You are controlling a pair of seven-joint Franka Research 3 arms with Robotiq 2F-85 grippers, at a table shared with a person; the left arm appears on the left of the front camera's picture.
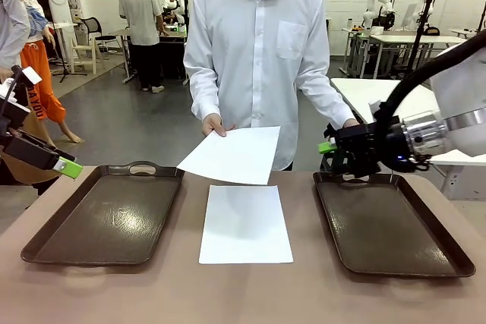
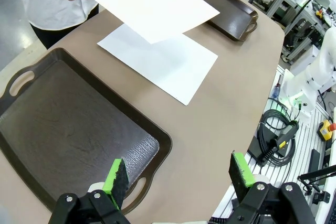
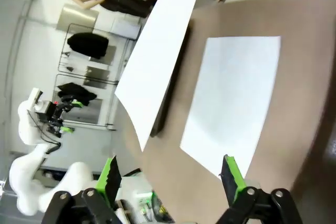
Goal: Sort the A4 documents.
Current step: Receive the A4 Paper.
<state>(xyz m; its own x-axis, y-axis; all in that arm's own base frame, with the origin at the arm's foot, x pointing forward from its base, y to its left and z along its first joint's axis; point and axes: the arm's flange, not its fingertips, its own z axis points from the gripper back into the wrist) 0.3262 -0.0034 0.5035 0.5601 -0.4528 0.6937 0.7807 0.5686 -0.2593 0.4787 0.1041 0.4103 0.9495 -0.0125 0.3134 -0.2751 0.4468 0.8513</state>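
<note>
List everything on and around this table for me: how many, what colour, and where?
table: one, brown, under everything else
left tray: one, dark brown, on the table's left side
right tray: one, dark brown, on the table's right side
flat sheet: one, white, lying on the table between the trays
held sheet: one, white, in the air above the flat sheet's far end
person's hand: one, gripping the held sheet's corner
left gripper: one, black with green pads, open, raised at the table's left side
right gripper: one, black with green pads, open, above the right tray's far end
</note>
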